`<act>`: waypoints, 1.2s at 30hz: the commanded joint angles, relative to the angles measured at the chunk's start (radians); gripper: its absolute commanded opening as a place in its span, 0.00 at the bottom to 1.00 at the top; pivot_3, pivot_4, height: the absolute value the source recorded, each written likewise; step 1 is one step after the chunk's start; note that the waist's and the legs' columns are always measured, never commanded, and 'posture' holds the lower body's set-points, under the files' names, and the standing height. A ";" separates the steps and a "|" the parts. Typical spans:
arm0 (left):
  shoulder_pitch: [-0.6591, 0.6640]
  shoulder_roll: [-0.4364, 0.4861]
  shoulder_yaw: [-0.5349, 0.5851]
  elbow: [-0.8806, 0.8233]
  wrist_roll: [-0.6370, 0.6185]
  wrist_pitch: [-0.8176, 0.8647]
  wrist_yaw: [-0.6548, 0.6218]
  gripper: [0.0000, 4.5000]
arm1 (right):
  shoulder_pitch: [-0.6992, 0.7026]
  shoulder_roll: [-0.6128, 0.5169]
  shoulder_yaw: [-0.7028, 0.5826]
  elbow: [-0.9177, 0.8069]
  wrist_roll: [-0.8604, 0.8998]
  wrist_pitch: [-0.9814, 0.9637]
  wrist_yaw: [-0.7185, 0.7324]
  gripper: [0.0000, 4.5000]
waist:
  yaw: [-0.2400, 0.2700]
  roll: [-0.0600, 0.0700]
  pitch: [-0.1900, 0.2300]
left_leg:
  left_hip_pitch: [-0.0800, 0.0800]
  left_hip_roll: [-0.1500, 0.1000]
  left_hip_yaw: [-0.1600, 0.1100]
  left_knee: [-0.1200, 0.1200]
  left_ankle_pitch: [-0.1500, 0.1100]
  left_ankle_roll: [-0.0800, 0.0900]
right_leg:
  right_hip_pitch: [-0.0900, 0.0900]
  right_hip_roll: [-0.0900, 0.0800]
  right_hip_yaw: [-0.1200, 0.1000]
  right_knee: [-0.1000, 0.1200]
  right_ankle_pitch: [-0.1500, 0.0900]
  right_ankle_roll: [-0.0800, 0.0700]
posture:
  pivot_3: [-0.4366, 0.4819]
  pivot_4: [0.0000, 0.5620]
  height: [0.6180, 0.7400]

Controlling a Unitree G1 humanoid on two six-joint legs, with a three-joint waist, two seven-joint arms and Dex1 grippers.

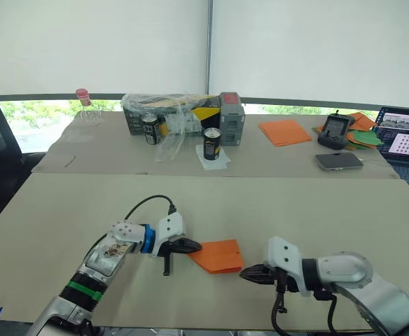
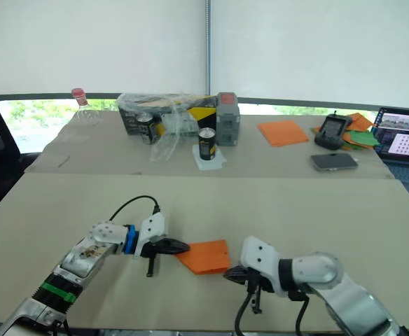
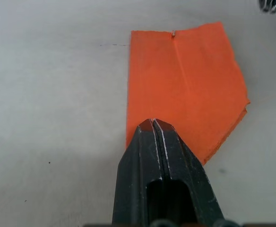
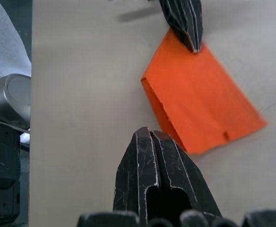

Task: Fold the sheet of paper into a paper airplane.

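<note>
the sheet of paper (image 1: 217, 256), already folded into a short wedge of bright-orange layers with one angled end, lies flat on the near part of the beige table (image 1: 330, 210), between the two grippers. the left gripper (image 1: 190, 246) reaches in from the left with its two black fingers pressed together, and its tip rests at the paper's left edge; in the left wrist view the closed tip overlaps the near edge of the orange paper, with nothing clamped between the fingers. the right gripper (image 1: 250, 274) sits low on the table just right of and nearer than the paper, its fingers also pressed together on nothing, the tip just beside the paper's near right corner; whether it touches cannot be told. the right wrist view shows a centre crease and stacked layers along the paper's edge.

on the far table stand a black drink can (image 1: 212, 143) on a white napkin, a second can (image 1: 150, 129) beside a cardboard box in clear plastic wrap (image 1: 164, 113), and a grey box (image 1: 231, 118). to the far left is a clear bottle with a pink cap (image 1: 85, 106). to the far right lie a stack of orange paper (image 1: 285, 131), a black handheld controller (image 1: 335, 131), a phone (image 1: 339, 161), a mixed orange-and-green paper pile (image 1: 364, 130) and an open laptop (image 1: 406, 143).
</note>
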 commanded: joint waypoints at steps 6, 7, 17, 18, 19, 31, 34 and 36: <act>0.034 0.025 -0.025 0.029 0.039 -0.015 -0.028 0.00 | -0.008 0.019 -0.070 -0.027 0.050 -0.071 0.007 0.06 | -0.001 0.000 0.000 | 0.002 0.000 0.000 0.000 0.000 0.001 | 0.002 0.000 0.000 0.000 0.000 0.001 | 0.48 0.27 1.00; 0.032 0.026 -0.028 0.030 0.038 -0.024 -0.039 0.00 | 0.003 0.001 -0.089 -0.043 0.068 -0.073 0.028 0.13 | -0.001 0.000 0.000 | 0.002 0.000 0.000 0.000 0.000 0.001 | 0.002 0.000 0.000 0.000 0.000 0.001 | 0.48 0.27 1.00; -0.028 0.008 -0.038 0.095 0.057 -0.072 -0.076 0.00 | 0.006 -0.050 -0.010 0.160 -0.325 -0.621 -0.040 0.72 | -0.001 0.000 0.000 | 0.008 0.000 0.001 -0.001 -0.002 0.003 | 0.009 0.000 0.000 -0.003 -0.002 0.003 | 0.48 0.27 1.00; -0.031 0.006 -0.037 0.094 0.056 -0.071 -0.078 0.00 | -0.002 -0.037 0.002 0.190 -0.360 -0.667 -0.061 0.72 | -0.001 0.000 0.000 | 0.008 0.000 0.001 -0.001 -0.002 0.003 | 0.009 0.000 0.000 -0.003 -0.002 0.003 | 0.48 0.27 1.00; -0.032 0.006 -0.036 0.093 0.055 -0.070 -0.079 0.00 | -0.007 -0.027 0.011 0.211 -0.383 -0.696 -0.076 0.72 | -0.001 0.000 0.000 | 0.008 0.000 0.001 -0.001 -0.002 0.003 | 0.009 0.000 0.000 -0.003 -0.002 0.002 | 0.48 0.27 1.00; -0.047 0.020 -0.019 0.104 0.055 -0.080 -0.094 0.00 | -0.042 0.033 0.024 0.303 -0.439 -0.796 -0.103 0.72 | -0.001 0.000 0.000 | 0.008 0.000 0.001 -0.001 -0.002 0.003 | 0.009 0.000 0.000 -0.003 -0.002 0.002 | 0.48 0.27 1.00; -0.049 0.019 -0.018 0.106 0.055 -0.081 -0.095 0.00 | -0.040 0.029 0.024 0.288 -0.426 -0.783 -0.086 0.67 | -0.001 0.000 0.000 | 0.008 0.000 0.001 -0.001 -0.002 0.003 | 0.009 0.000 0.000 -0.003 -0.002 0.002 | 0.48 0.27 1.00; -0.052 0.019 -0.016 0.110 0.056 -0.083 -0.095 0.00 | -0.036 0.031 0.023 0.278 -0.424 -0.778 -0.084 0.55 | -0.001 0.000 0.000 | 0.008 0.000 0.001 -0.001 -0.002 0.003 | 0.009 0.000 0.000 -0.003 -0.002 0.002 | 0.48 0.27 1.00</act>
